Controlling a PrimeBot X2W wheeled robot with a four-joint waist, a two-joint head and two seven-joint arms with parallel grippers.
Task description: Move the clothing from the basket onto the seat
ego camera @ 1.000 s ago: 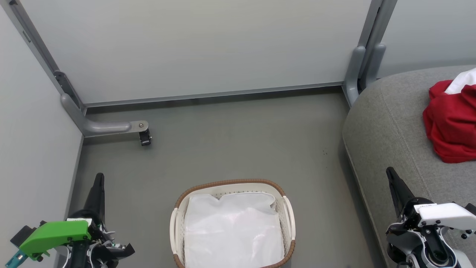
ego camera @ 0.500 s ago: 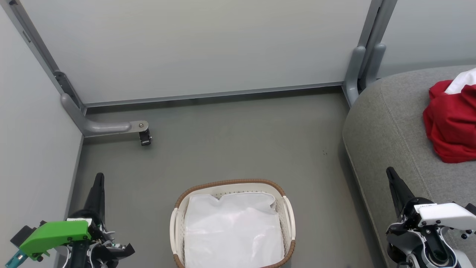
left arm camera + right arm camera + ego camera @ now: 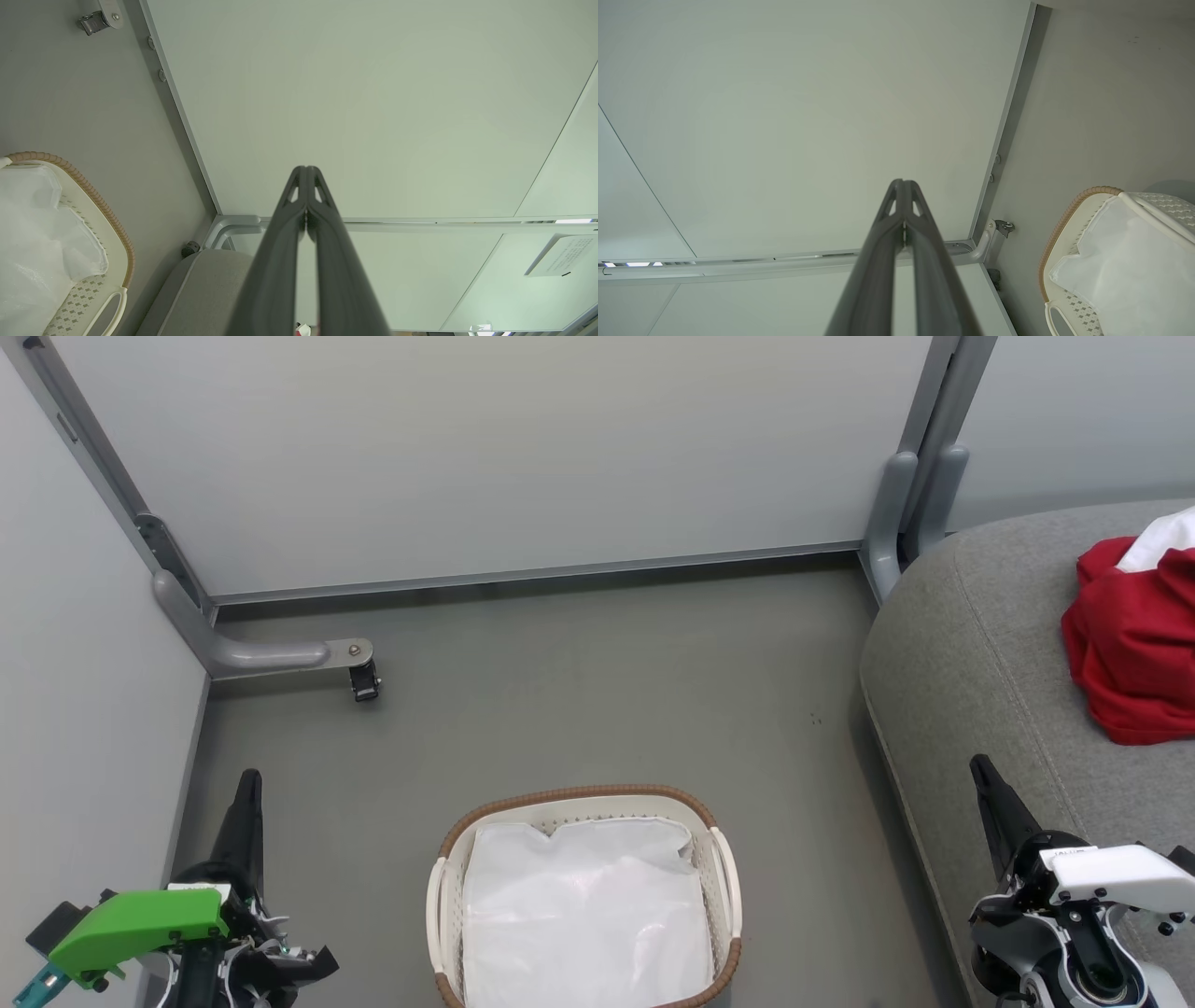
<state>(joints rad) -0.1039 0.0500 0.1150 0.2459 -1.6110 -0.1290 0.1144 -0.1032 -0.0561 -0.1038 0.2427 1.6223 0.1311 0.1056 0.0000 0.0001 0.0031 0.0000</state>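
While both arms sit low at the bottom corners of the head view, you have the left gripper point(image 3: 248, 793) with its two dark fingers pressed together on nothing. The right gripper point(image 3: 991, 793) is likewise closed and carries nothing, its tip over the near edge of the seat point(image 3: 971, 644). The clothing point(image 3: 1134, 644) lies as a red heap with a white patch on that seat, cut by the right edge of the view. The basket point(image 3: 579, 795) stands on the grey floor point(image 3: 560, 709) between your two grippers, with the white liner point(image 3: 583, 915) inside it. A strip of floor separates it from the seat.

Pale partition panels point(image 3: 513, 457) close off the back and the left side. From the left corner a grey metal foot point(image 3: 252, 653) reaches onto the floor, ending in a small black caster point(image 3: 364, 681). A grey post point(image 3: 901, 513) stands just beside the seat's far corner.

The left wrist view confirms the fingertips meet. It shows the basket's woven rim at its left edge, a corner of the seat below, and a white notice point(image 3: 556, 254) on a farther panel. Its writing is too small to read. The right wrist view shows that pair meeting as well, with the basket and liner at lower right. In the head view a green cover point(image 3: 140, 919) marks your left wrist and a white cover point(image 3: 1116, 873) your right; the small label point(image 3: 1069, 850) there is illegible.
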